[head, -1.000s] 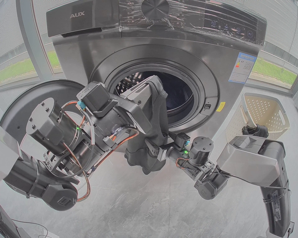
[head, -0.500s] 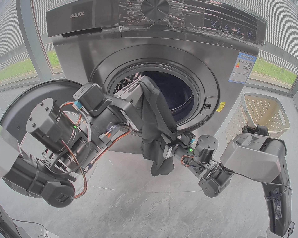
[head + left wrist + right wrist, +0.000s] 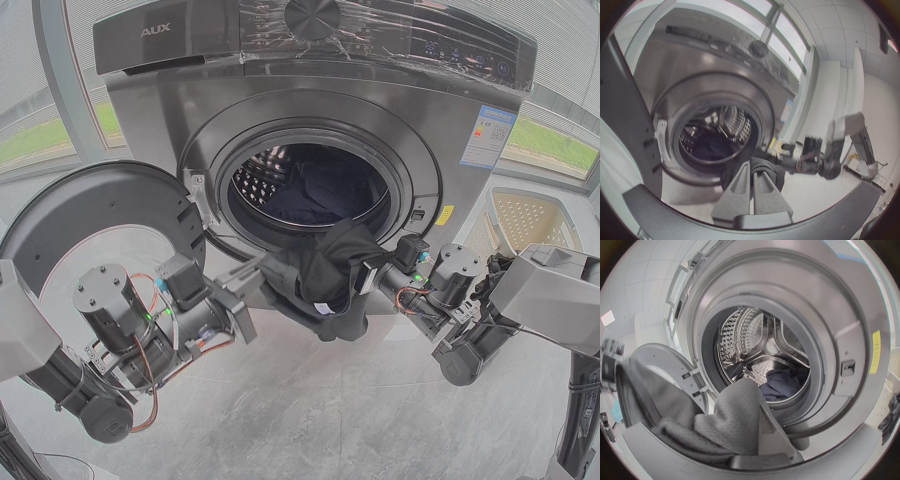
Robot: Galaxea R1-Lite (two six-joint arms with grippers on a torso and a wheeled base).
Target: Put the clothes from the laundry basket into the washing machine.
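The dark garment is pinched by left pincer and right pincer, below the washing machine opening. Some blue clothes lie inside.

Garment I hold: matt dark knit cloth. washing machine front brushed metal, satin sheen; drum shiny perf. steel; laundry basket matt cream plastic; floor smooth stone-look tile.

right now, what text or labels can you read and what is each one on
Drawer front of the washing machine: a brand logo, left unquoted.
Blue-and-white sticker: print too small to read.
Yellow sticker: too small to read.
Control panel: small icons, no readable words.
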